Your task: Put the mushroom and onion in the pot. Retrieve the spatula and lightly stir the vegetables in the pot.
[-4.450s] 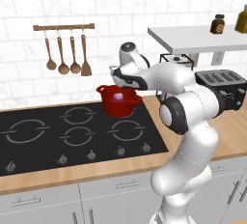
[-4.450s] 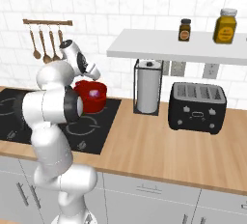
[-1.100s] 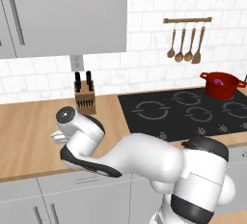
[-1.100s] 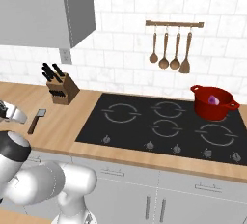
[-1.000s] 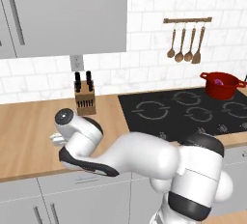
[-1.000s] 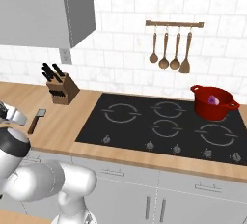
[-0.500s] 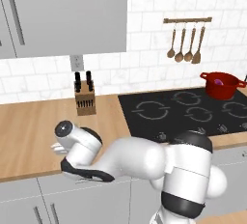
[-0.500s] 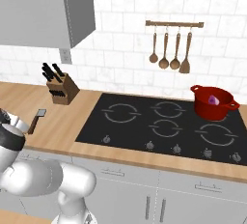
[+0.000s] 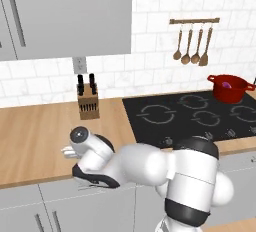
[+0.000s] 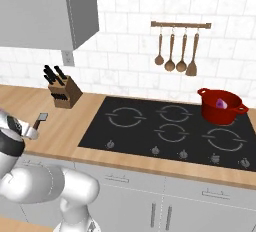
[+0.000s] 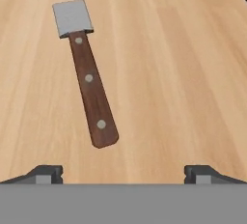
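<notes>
gripper [image 11: 123, 172] fingers standing wide apart, holding nothing | brown-handled spatula with flat grey blade [image 11: 86, 71] lying on wooden counter [image 11: 183, 73] just ahead | wooden knife block [image 10: 64, 94] standing beyond | glossy red pot [image 10: 221, 106] sitting far off on black hob [image 10: 170, 126]

One red pot [image 10: 221, 107], one onion [image 10: 220, 104], one spatula [image 11: 87, 71], one knife block [image 10: 65, 96] and four hung wooden utensils [image 10: 176, 52] are counted.

Spatula [image 11: 87, 76] flat on counter [image 11: 183, 73] (left of stove [image 10: 170, 126]); pot [image 10: 221, 106] on stove.
</notes>
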Controlling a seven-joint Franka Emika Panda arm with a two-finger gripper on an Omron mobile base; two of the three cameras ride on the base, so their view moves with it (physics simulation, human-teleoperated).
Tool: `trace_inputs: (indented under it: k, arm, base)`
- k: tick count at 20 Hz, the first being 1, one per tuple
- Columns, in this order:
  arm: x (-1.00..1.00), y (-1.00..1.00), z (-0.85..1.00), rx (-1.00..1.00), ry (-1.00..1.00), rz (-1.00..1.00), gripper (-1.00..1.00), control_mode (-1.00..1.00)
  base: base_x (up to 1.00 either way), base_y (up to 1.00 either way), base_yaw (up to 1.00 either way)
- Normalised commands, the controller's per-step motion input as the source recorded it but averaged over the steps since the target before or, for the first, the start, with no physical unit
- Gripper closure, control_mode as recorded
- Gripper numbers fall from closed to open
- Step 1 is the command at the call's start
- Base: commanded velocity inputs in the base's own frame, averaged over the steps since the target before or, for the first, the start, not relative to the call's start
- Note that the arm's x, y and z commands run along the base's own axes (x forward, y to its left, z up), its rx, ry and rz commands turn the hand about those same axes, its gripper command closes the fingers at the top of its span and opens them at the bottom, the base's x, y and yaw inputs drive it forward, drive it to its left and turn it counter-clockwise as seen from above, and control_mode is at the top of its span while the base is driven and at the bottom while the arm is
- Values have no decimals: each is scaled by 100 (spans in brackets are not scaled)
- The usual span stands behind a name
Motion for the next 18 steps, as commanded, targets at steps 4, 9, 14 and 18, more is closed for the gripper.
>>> trace_inputs:
  k: [4, 9, 14, 18]
  arm:
    - [35, 0, -35, 7, 0, 7, -100, -100]
    - [28, 13, -27, 6, 0, 7, -100, -100]
    - [12, 20, 0, 9, 0, 4, -100, -100]
    - [24, 6, -7, 5, 0, 0, -100, -100]
  base:
    - [0, 0, 0]
    - [0, 0, 0]
    - [0, 0, 0]
    - [0, 0, 0]
